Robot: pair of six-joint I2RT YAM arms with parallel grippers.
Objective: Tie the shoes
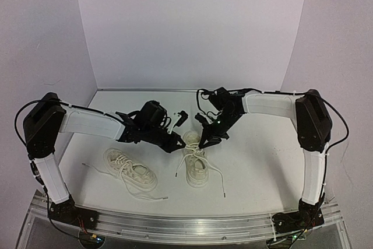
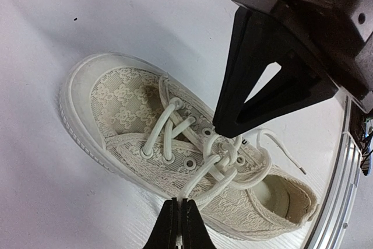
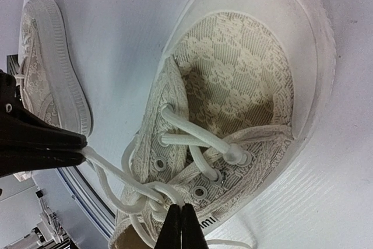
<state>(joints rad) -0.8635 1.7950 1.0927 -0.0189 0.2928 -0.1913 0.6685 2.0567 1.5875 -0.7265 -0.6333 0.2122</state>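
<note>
Two cream-white lace-patterned shoes lie on the white table. The right shoe has both grippers over its laced part. My left gripper is shut on a strand of its white lace, which runs from the crossing at the eyelets into the fingertips. My right gripper is shut on another strand of the lace at the same crossing. The lace ends trail loose beside the shoe. The left shoe lies apart, its laces spread on the table.
An aluminium rail runs along the table's near edge, close to the shoe's heel. White walls close in the back and sides. The two arms almost meet above the right shoe, with the right gripper's black body close over the laces.
</note>
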